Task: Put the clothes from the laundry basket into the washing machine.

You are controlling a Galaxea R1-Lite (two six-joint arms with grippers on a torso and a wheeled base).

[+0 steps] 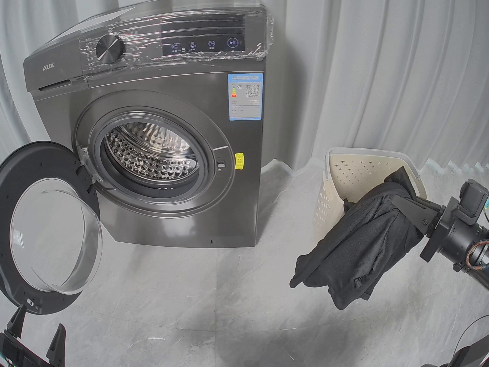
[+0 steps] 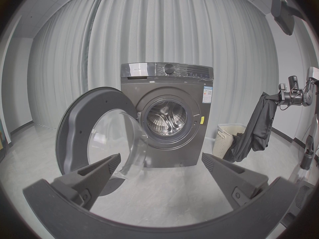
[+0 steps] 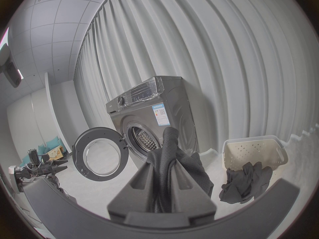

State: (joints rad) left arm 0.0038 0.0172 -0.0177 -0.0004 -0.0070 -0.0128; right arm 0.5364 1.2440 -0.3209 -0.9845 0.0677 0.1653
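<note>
Black garment (image 1: 356,245) — clamped in right end effector (image 1: 400,202).

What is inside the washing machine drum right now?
Only bare perforated steel shows in the drum; no clothes visible. Its lower front is hidden behind the door seal.

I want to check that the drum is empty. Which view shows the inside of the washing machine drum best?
The head view: the drum is near and its perforated wall is plain. The left wrist view shows it head-on but far; the right wrist view shows a slanted sliver.
</note>
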